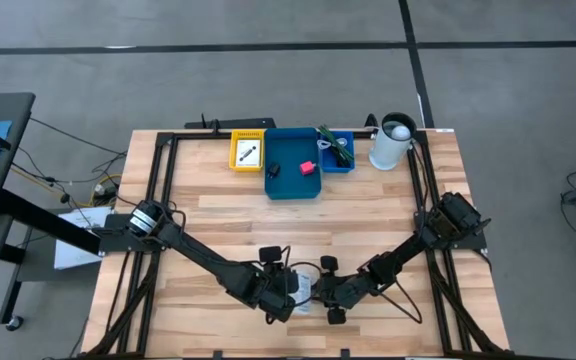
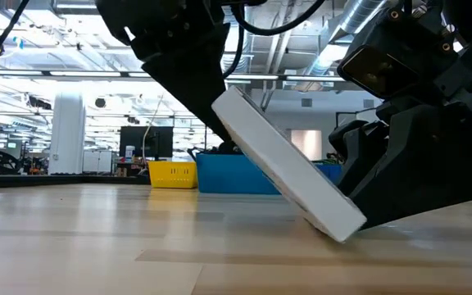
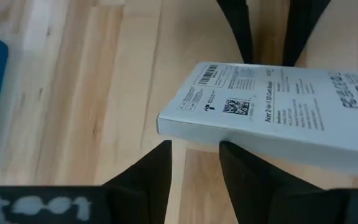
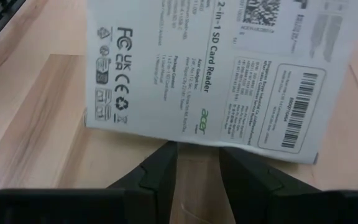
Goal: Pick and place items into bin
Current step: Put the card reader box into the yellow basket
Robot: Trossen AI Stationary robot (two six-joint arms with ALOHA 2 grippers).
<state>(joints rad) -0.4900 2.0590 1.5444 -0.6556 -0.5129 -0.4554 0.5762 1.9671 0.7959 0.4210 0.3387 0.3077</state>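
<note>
high view: overhead, facing straight down on whole table (image 1: 218, 215) and both arms | low view: table-top height, level across into room, very near white box (image 2: 289, 164) | left wrist, right wrist: each close on that box (image 3: 272, 106) (image 4: 210, 68) from opposite sides | shared: box, blue bin (image 1: 294, 165) (image 2: 236, 174)

A lab hall: exposed ceiling ducts (image 2: 367, 24), monitors (image 2: 146, 141), concrete floor (image 1: 268, 80)
</note>
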